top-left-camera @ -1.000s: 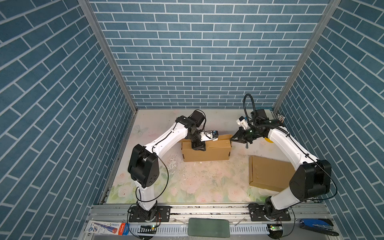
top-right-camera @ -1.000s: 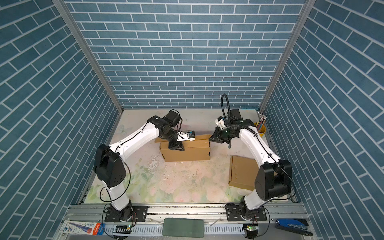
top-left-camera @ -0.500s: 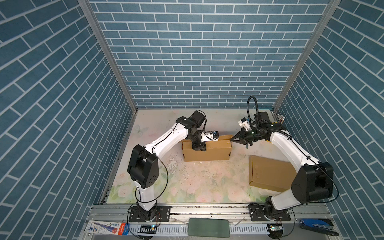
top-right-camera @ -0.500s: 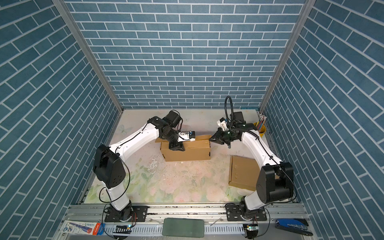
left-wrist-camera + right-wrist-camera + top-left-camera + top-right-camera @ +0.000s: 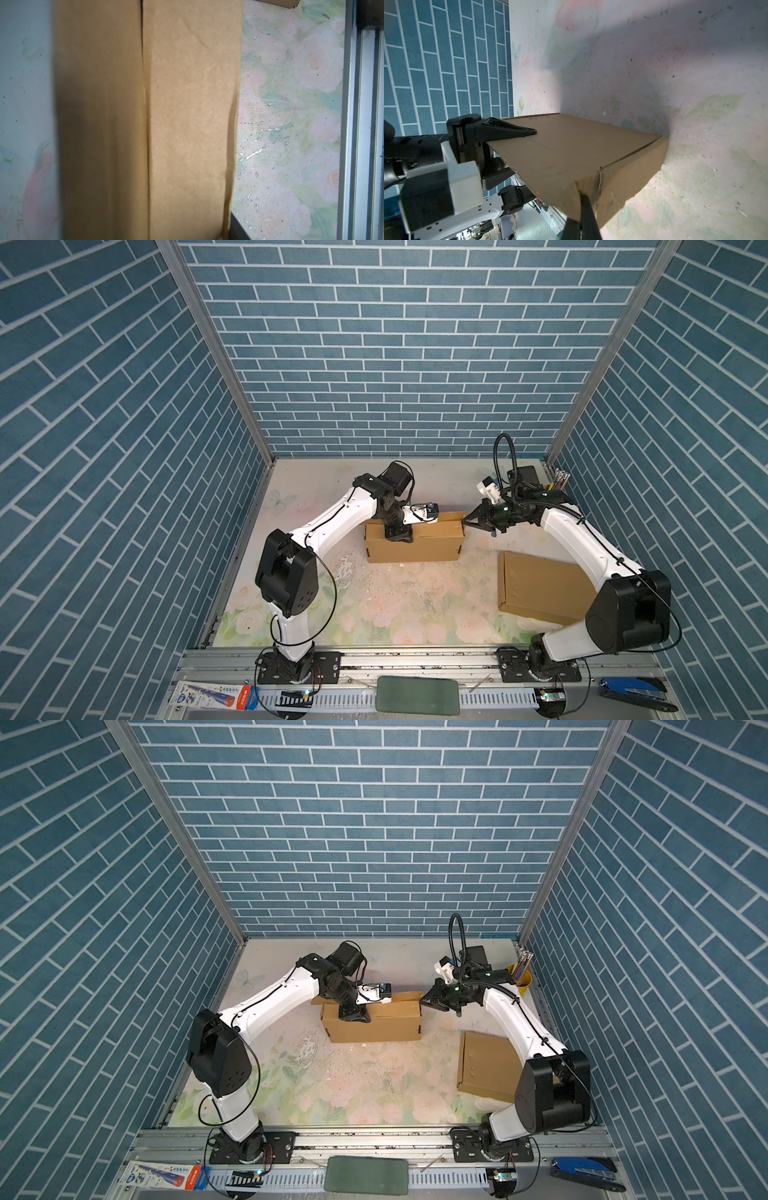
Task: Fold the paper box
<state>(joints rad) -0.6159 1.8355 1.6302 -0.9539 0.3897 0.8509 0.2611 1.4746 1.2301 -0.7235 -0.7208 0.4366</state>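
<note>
Shifted toward 4 o'clock since one second ago: right gripper, tips together, touching paper box end. At 6 o'clock, green pad; at 7, printed packet, lettering unreadable; at 5, blue tool. At 4, flat cardboard. Near centre, creased brown paper box on floral table, left gripper clamped on top edge. At 2, pencil cup.

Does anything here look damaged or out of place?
The paper box is creased on top, and a flap at its right end sticks up. The table cover near it is scratched.
</note>
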